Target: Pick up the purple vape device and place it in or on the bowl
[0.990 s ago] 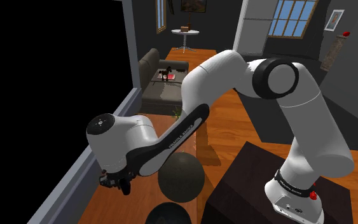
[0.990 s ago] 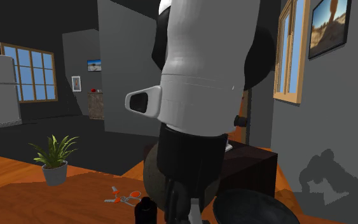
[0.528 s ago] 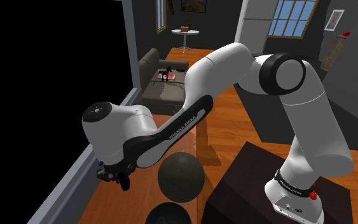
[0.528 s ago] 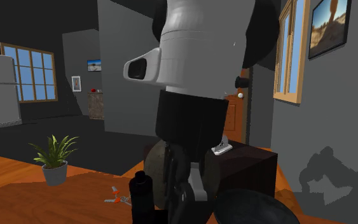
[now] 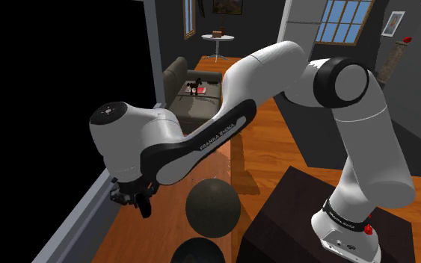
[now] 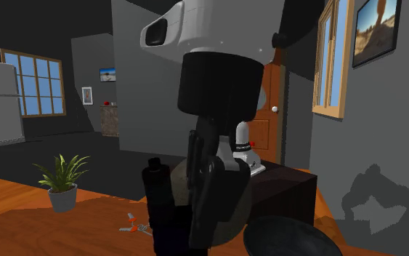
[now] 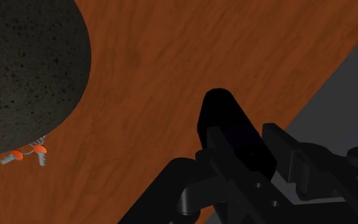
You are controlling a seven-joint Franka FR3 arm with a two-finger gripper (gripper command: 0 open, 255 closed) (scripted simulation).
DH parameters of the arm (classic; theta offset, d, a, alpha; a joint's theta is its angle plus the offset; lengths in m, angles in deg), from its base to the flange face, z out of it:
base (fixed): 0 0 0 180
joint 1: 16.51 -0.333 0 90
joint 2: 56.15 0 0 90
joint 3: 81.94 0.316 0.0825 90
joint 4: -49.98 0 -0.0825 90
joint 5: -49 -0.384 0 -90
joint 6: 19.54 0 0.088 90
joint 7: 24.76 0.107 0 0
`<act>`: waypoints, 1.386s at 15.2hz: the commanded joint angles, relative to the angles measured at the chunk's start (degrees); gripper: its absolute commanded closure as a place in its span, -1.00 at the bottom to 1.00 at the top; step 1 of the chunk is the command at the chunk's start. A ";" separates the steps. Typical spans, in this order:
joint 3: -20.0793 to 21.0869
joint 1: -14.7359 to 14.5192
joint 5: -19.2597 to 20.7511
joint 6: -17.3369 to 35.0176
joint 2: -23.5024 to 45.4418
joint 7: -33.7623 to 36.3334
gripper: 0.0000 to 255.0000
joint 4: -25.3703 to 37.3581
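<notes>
Gripper (image 7: 250, 151) clamped on the dark, near-black vape device (image 7: 233, 127), held above the wooden table (image 7: 171, 57) near its edge. Orange-tagged keys (image 7: 28, 154) lie on the table, just beside a dark speckled round object (image 7: 25, 70).

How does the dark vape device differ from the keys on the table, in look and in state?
The vape device is one dark, almost black block; the keys are small, grey with orange heads. The vape device is clasped in the jaws of the gripper; the keys lie free on the wooden table, by the speckled round thing.
</notes>
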 commanded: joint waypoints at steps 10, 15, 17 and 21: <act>6.25 3.13 -6.18 6.43 -15.46 6.48 1.00 -21.25; 9.94 3.52 -11.09 9.32 -23.20 8.99 1.00 -30.32; 11.46 3.38 -13.48 10.24 -26.29 9.73 1.00 -33.47; 12.55 2.63 -14.67 12.19 -28.08 11.45 1.00 -36.86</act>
